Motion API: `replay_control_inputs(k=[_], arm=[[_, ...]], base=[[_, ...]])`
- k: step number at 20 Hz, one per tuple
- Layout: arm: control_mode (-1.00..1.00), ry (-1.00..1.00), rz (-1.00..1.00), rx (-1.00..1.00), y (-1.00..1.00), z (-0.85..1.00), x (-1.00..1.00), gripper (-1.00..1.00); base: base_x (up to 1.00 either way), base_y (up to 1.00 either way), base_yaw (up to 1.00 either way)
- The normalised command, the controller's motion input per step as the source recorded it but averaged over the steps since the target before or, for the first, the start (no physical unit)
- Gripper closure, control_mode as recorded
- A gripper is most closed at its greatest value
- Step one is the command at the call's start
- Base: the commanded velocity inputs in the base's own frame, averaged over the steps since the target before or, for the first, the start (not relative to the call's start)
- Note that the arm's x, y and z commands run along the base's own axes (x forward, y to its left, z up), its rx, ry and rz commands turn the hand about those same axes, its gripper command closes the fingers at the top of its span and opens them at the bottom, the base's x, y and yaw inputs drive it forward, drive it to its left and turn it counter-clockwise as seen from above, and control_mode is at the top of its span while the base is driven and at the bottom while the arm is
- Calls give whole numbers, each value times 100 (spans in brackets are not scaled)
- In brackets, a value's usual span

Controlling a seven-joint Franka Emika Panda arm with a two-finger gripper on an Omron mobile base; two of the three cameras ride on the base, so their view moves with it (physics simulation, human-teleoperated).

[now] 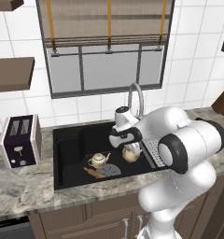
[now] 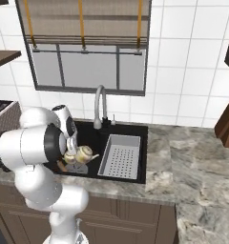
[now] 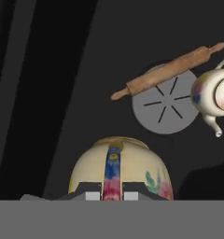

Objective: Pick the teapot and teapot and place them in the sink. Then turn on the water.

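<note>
Tool (image 3: 112, 195) clamped on floral teapot (image 3: 118, 168), second teapot (image 3: 215, 97) beside rolling pin (image 3: 170, 70), sink (image 1: 69, 140), no readable writing

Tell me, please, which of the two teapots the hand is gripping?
The right-hand teapot, under the shut hand and over the sink. The other teapot sits free on the basin floor beside the rolling pin.

glossy porcelain teapot (image 3: 118, 168), wooden rolling pin (image 3: 170, 70)

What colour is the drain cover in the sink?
Grey drain cover with dark slits, clearest in the hand view.
</note>
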Motion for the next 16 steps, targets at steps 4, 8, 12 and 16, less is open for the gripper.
replay_control_inputs(k=[4, 8, 12, 16], arm=[[-100, 11, -19, 0, 0, -55, 45, 100], [-100, 7, -13, 0, 0, -45, 26, 100], [-100, 0, -3, 0, 0, -51, 10, 100], [-100, 0, 0, -1, -1, -56, 6, 100]], base=[[0, 0, 0], [0, 0, 0], [0, 0, 0], [0, 0, 0]])
